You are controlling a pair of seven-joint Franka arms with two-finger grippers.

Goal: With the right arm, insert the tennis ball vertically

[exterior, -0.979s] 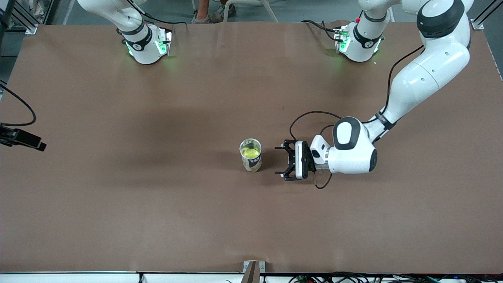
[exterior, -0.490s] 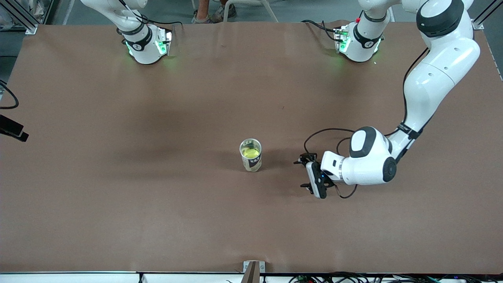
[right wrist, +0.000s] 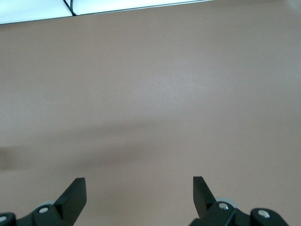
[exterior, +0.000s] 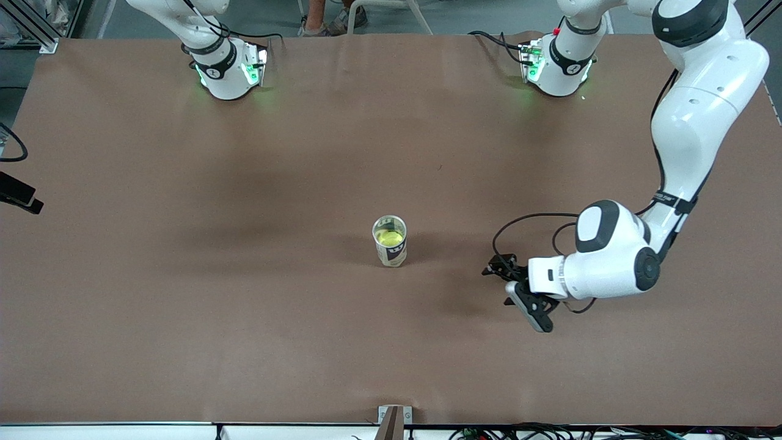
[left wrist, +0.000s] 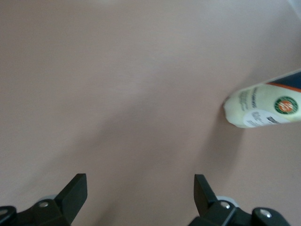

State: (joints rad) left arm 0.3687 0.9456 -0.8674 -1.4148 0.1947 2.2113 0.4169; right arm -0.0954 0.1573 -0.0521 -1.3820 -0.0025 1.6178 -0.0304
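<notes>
Can [exterior: 390, 241] stands upright near mid-worktop [exterior: 244, 318], mouth up; ball [exterior: 390, 236] sits inside it, yellow showing just below the rim. Insertion looks complete. Taking the can as landmark: left pincer [exterior: 502, 276] hangs low over bare worktop beside the can, toward the left arm's end, well apart from it. Jaws spread wide, nothing between them. Left wrist view shows both fingertips [left wrist: 75, 188] with empty surface between, and the can [left wrist: 265, 106] off to one edge. Right pincer [right wrist: 139, 190] is only partly in the front view; its wrist view shows jaws wide apart, empty, looking down on bare worktop with no can in sight. Judgement: what remains is clearing away. To do that well, each arm should lift before swinging, keep the open fingers and the trailing cable away from the can, and avoid any sweep at rim height. The can is tall and narrow, so a light brush could tip it and spill the ball.
</notes>
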